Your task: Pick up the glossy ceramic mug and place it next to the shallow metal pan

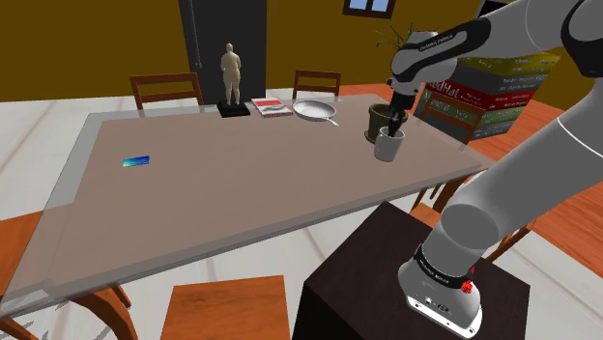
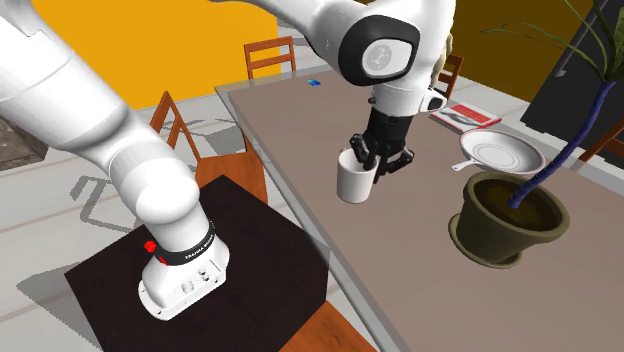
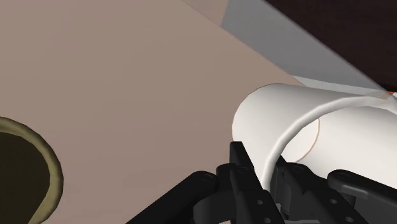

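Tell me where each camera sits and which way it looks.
Shoulder view: beside and behind the stand, looking across the table toward the pan; arm and stand show.
Second exterior view: on the stand's other side, looking along the table; arm and stand show.
Wrist view: on the hand, looking past the tool at the mug it clasps.
All three share the mug and plant pot.

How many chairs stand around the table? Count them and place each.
5. In the shoulder view: far-side left chair, far-side right chair, left-end chair, chair left of the stand, chair right of it. Others may be hidden.
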